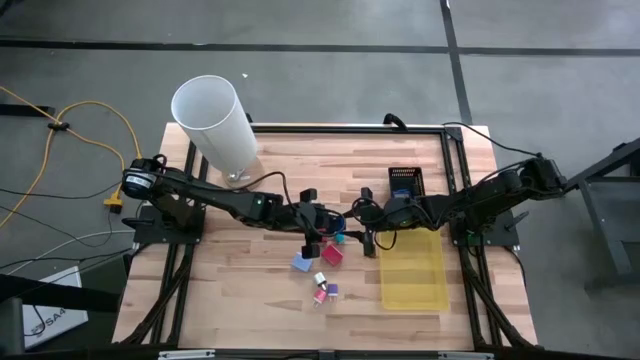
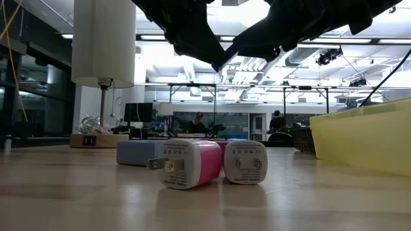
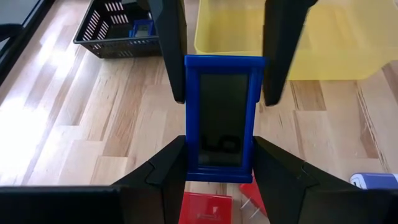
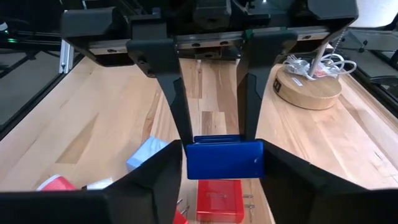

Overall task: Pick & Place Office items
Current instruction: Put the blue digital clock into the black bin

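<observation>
A blue-framed flat item with a dark face (image 3: pixel 219 118) hangs over the table's middle between my two grippers. My left gripper (image 3: pixel 219 146) comes from the left and is shut on one end. My right gripper (image 4: pixel 222 149) comes from the right and is closing on the other end. In the high view the two grippers (image 1: pixel 318 222) (image 1: pixel 352 222) meet tip to tip. Below them lie loose office items: a red block (image 4: pixel 219 200), a light-blue block (image 1: pixel 301 262), a pink charger (image 2: pixel 186 163) and a white one (image 2: pixel 245 162). My left gripper pinches the item's two long edges (image 3: pixel 189 158) between its two fingers, at the end nearer the left arm. The fingers slant down from the table's left and lie along the item. The item is lifted clear of the table, dark face up. My right gripper has one finger by each long edge (image 4: pixel 189 158) at the item's opposite end; the left wrist view shows these fingers (image 3: pixel 174 68) beside the frame. They come nearly level from the table's right, along the item.
The yellow tray (image 1: pixel 412 272) sits right of the grippers, toward the near edge. A black basket (image 1: pixel 405 181) stands at the far right. The tall white cylinder on its wooden base (image 1: pixel 215 125) stands at the far left. Bare wood shows at the near left.
</observation>
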